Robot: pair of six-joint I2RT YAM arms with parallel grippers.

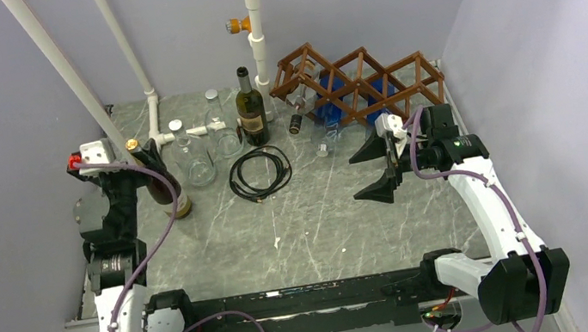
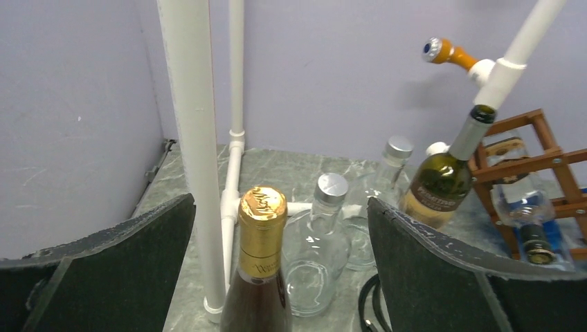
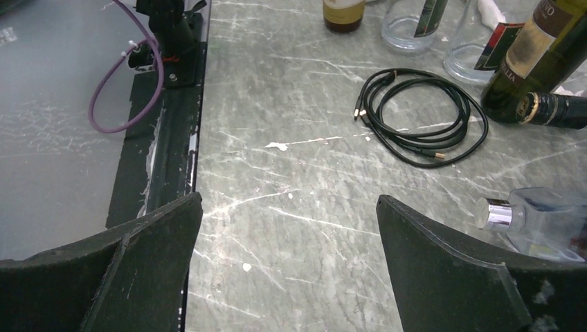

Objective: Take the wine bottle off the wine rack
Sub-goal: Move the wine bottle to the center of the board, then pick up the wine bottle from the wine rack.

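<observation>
One gold-capped wine bottle [image 2: 263, 228] upright on surface [image 1: 324, 222], far left, well apart from wine rack [image 1: 365, 78] at back right. Left fingers [image 2: 124, 256] spread wide either side of neck, not touching. Right fingers [image 3: 450, 263] wide too, empty, near rack front. Looks about done; dark bottle [image 1: 298, 120] & others lying in rack cells.
</observation>
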